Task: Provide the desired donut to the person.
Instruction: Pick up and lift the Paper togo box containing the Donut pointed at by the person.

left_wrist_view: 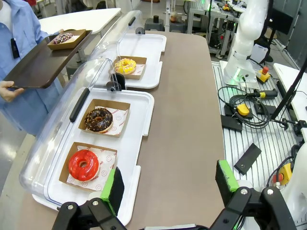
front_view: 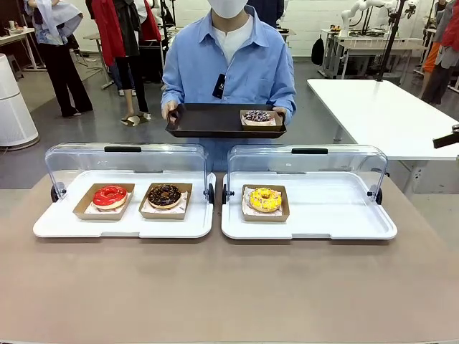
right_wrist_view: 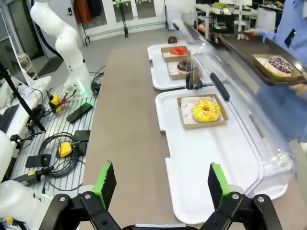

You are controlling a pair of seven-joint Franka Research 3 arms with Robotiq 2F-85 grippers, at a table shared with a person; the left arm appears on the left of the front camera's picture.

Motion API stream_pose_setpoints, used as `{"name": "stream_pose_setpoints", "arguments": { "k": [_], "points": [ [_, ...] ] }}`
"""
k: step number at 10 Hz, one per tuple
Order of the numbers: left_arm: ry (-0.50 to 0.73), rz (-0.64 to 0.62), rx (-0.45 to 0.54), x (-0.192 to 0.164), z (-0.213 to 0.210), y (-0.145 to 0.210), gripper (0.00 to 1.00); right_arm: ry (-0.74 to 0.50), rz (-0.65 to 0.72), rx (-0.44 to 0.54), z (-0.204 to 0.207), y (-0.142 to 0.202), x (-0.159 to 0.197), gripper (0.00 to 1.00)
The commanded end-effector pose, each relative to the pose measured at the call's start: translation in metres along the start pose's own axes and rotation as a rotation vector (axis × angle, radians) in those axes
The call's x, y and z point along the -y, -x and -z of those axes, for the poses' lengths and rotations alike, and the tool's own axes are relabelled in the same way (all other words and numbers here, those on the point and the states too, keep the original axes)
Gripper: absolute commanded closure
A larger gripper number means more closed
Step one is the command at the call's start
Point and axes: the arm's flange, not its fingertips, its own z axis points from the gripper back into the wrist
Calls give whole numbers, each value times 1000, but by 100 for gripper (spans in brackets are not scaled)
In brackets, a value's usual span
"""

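Busy lab room in the background, and up front a long taupe bench [front_view: 229,287] with two white plastic display trays, their clear dome lids flipped up toward the far side. The left white tray [front_view: 57,226] holds a red-glazed ring donut [front_view: 110,196] and a chocolate-frosted ring donut [front_view: 165,195] side by side, each in a brown paper boat. The right white tray [front_view: 337,211] has just a yellow-iced ring donut [front_view: 265,199] at its left end, the rest bare. Across the bench the person in the light blue shirt [front_view: 229,72] holds a dark brown serving tray [front_view: 204,118] in both hands, and a dark sprinkled donut [front_view: 257,115] in a paper boat sits at its right end.

The left tool [left_wrist_view: 169,182] is spread wide with nothing between its green pads, hovering over the bench's near edge by the red donut's tray. The right tool [right_wrist_view: 162,184] is the same, wide apart and empty, near the corner of the right tray.

Our guess: the sprinkled donut on the serving tray is the one asked for, so the hand-over looks done or close to it. We can't tell if another is wanted. If so, the next move calls for dropping over that paper boat, pinching its rim rather than the icing, lifting clear of the raised lid and reaching across to the free left part of the serving tray
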Motion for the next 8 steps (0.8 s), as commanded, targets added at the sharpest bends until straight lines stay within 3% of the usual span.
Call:
{"name": "stream_pose_setpoints", "arguments": {
  "k": [1,8],
  "points": [
    [-6,24,26,0,-1,1,0,-12,14,14,0,6,-1,0],
    [-6,24,26,0,-1,1,0,-12,14,14,0,6,-1,0]
  ]
}}
